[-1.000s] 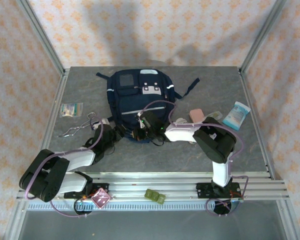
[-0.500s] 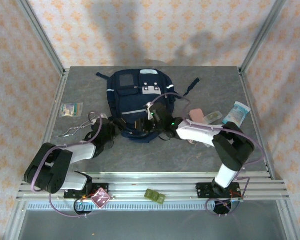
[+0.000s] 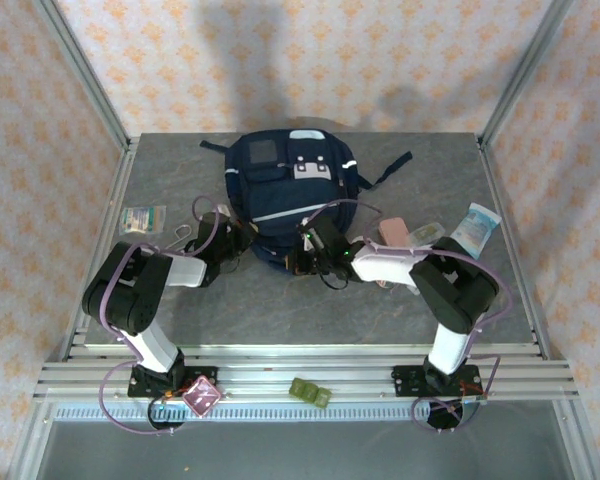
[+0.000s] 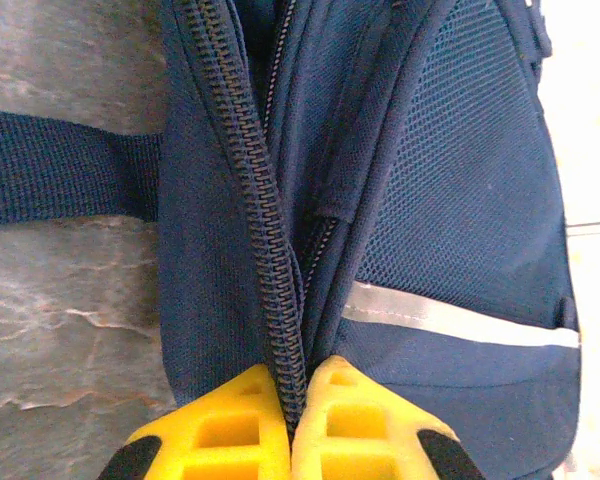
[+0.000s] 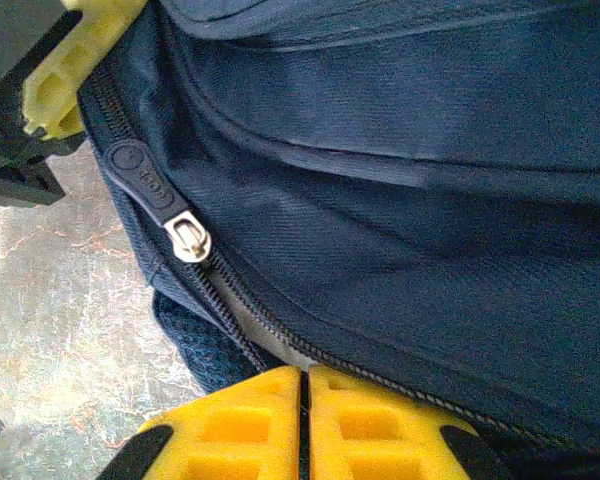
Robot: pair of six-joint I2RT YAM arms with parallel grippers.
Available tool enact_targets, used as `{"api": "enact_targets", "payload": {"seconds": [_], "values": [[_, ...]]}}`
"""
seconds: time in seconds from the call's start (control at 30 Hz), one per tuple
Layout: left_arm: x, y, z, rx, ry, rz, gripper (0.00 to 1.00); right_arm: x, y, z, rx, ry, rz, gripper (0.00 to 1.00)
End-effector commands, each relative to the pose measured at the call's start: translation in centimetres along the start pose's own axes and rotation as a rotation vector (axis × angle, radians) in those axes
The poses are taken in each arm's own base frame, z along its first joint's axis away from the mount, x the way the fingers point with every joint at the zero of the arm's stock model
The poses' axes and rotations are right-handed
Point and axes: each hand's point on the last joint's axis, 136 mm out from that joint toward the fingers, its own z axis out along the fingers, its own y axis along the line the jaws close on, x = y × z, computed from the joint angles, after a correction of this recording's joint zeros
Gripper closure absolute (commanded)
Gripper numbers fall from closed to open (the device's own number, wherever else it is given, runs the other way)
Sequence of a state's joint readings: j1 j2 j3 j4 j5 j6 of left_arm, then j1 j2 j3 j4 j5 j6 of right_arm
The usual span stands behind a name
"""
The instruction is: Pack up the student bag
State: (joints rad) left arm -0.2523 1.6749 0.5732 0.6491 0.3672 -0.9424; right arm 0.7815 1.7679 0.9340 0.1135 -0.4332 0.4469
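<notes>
Backpack (image 3: 285, 190) first: it now lies farther back on the table (image 3: 280, 310) than a second ago and is turned a little, with its front pockets facing up. Both arms have closed in on its near edge, and the left elbow has swung up and inward. We judge from this that the task is at the opening stage. Nothing looks packed yet, and small things such as a blue-white packet (image 3: 474, 228) lie on the table beside the bag. The left gripper (image 4: 292, 385) is clamped tight, with the zip track (image 4: 265, 230) running down between its yellow fingers, so it pinches the bag's rim. The right gripper (image 5: 302, 385) is also closed, its tips against the near rim; whether cloth is caught there we cannot tell. Near it lies the zip pull (image 5: 145, 180), untouched.
</notes>
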Motion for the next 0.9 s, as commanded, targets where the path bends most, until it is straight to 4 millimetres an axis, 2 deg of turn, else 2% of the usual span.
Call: {"api": "enact_targets", "payload": {"seconds": [0.0, 0.07, 0.2, 0.3, 0.37, 0.5, 0.67, 0.77, 0.87], "values": [[-1.4, -6.4, -1.2, 0.241, -0.018, 0.022, 1.00, 0.9, 1.5, -0.4, -0.050, -0.006, -0.052, 0.91], [-2.1, -8.4, -2.3, 0.314, -0.040, 0.013, 1.00, 1.0, 1.3, -0.1, -0.036, -0.012, -0.067, 0.90], [-3.1, -12.6, -4.7, 0.491, -0.063, -0.038, 1.00, 1.9, -0.8, 2.0, 0.059, 0.000, -0.079, 0.90], [-3.4, -14.6, -6.2, 0.583, -0.063, -0.080, 1.00, 1.5, -2.2, 2.7, 0.119, -0.047, -0.042, 0.90], [-3.4, -15.3, -6.8, 0.608, -0.061, -0.090, 1.00, 0.7, -2.8, 2.7, 0.154, -0.083, -0.018, 0.90], [-3.0, -15.8, -7.9, 0.645, -0.051, -0.107, 1.00, -1.4, -2.7, 1.9, 0.148, -0.163, 0.025, 0.89], [-2.2, -16.8, -9.5, 0.737, -0.020, -0.154, 1.00, -3.7, -3.1, 1.3, 0.120, -0.193, 0.106, 0.80], [-1.7, -16.8, -9.7, 0.731, -0.022, -0.122, 1.00, -4.1, -2.0, 0.5, 0.080, -0.192, 0.090, 0.72], [-1.9, -16.3, -9.6, 0.697, -0.060, -0.069, 1.00, -3.4, 0.6, -1.7, -0.049, -0.187, 0.050, 0.69]]}}
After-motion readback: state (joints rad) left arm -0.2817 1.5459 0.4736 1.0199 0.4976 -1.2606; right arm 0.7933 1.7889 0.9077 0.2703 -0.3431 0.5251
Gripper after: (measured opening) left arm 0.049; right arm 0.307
